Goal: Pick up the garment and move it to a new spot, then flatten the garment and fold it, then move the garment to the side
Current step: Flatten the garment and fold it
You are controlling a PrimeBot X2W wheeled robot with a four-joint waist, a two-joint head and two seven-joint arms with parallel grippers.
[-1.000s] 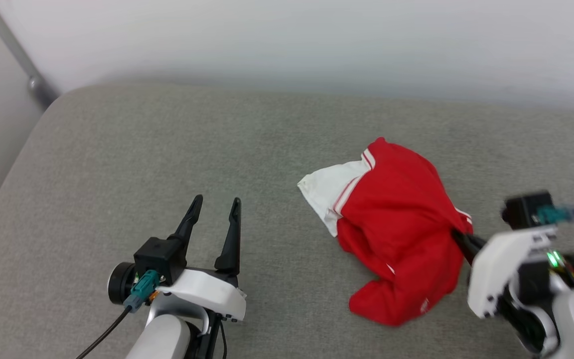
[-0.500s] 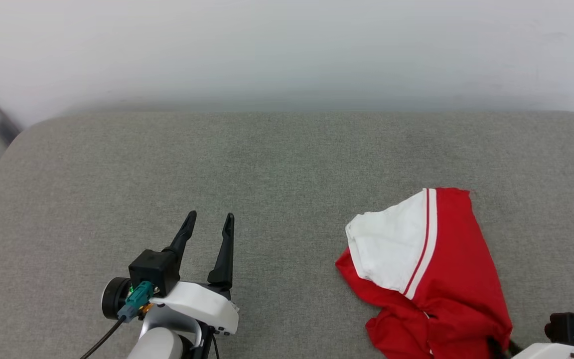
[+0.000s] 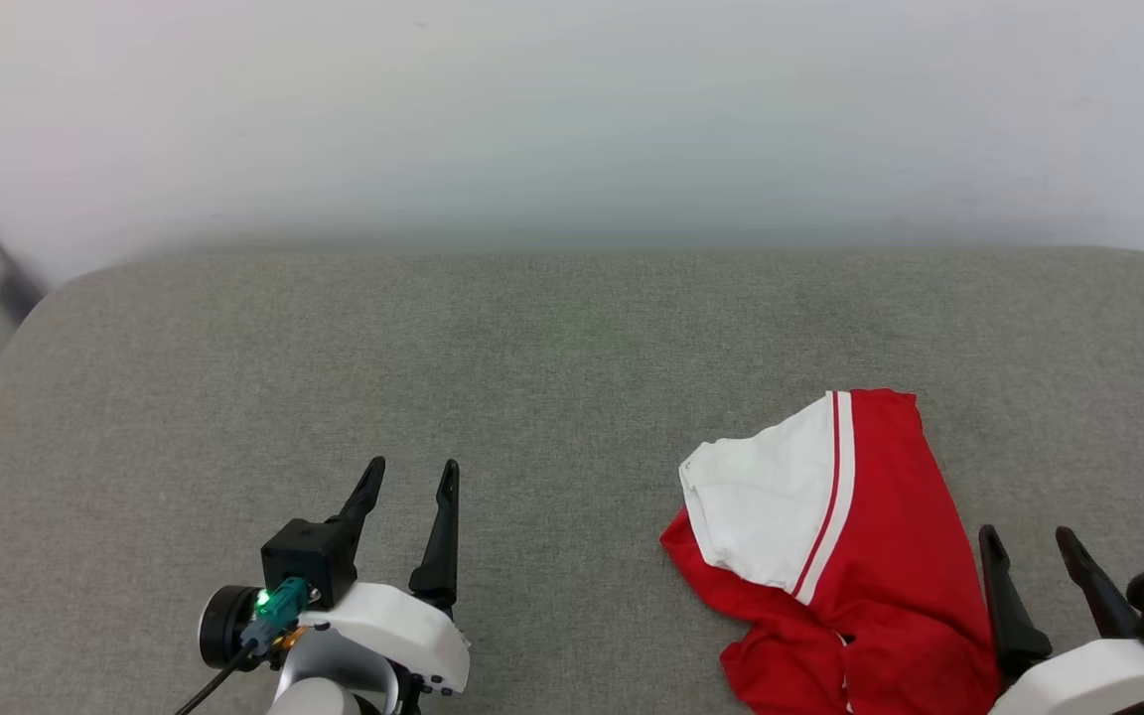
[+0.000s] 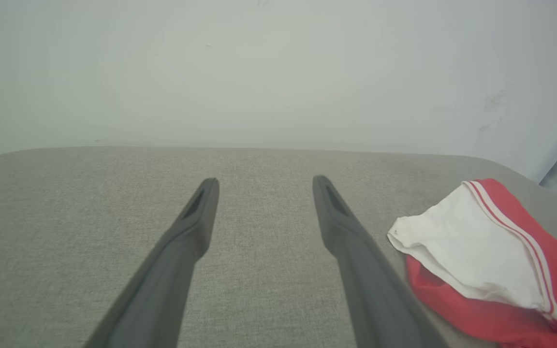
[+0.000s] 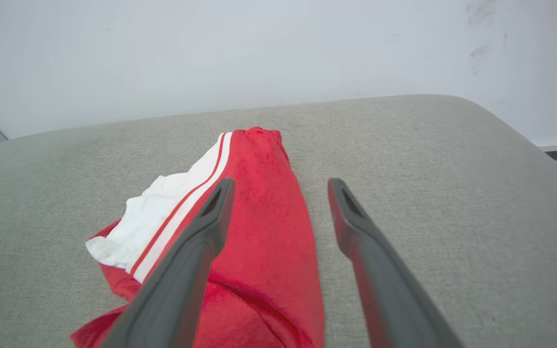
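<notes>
— Head view: where is the red jersey T-shirt [image 3: 880,566] seen?

— It is seen crumpled on the grey woven fabric cushion [image 3: 532,397], toward the robot's right and close to the picture's lower edge, by which part of it is cut off; a white short sleeve [image 3: 751,506] with red-and-white striped trim is turned up on its left side; the rest is made up of red folds.

— How is the right gripper [image 3: 1026,532] found?

— Its two long dark fingers are spread wide and nothing is clasped between them; it is set just beside the T-shirt's right edge. In the right wrist view the right gripper [image 5: 281,181] is shown parted above the T-shirt [image 5: 269,227]; one finger is drawn across the red cloth, the other across bare cushion [image 5: 428,193]; whether the cloth is touched cannot be told.

— And the left gripper [image 3: 413,464]?

— It is spread wide too, with nothing between its fingers, and is placed well apart from the T-shirt; in the left wrist view the left gripper [image 4: 265,180] is seen over bare cushion [image 4: 65,217], the T-shirt [image 4: 476,241] is seen off to the right, and a pale wall [image 4: 278,72] is seen behind.
</notes>
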